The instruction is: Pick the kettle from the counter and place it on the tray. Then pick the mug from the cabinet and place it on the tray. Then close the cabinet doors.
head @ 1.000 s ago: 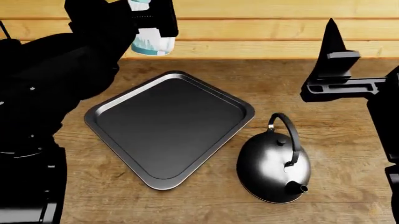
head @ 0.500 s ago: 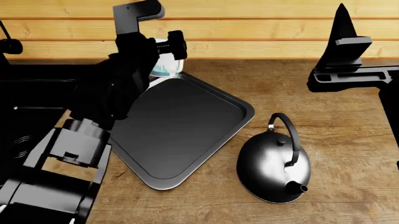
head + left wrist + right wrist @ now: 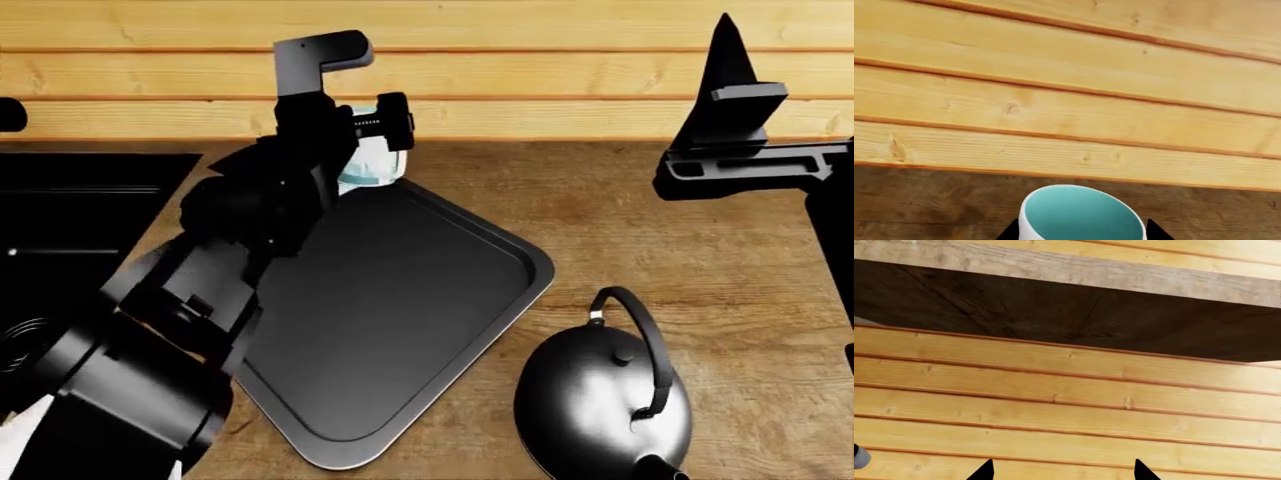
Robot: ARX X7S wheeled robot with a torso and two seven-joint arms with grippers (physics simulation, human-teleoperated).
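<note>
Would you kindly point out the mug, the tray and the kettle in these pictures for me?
mug [image 3: 1079, 214]: left wrist view, on its teal inside.
tray [image 3: 400, 300]: head view, on its bare dark floor.
kettle [image 3: 587, 400]: head view, on its round black body, which rests on the counter [image 3: 667, 230].

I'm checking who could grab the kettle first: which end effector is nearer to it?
Right, though not by much. The right end effector hangs raised over the counter beyond the kettle, empty. The left end effector holds the mug at the tray's far corner.

Both arms are glossy black, blocky segments with round joints, ending in each angular pincer [image 3: 367, 125].
</note>
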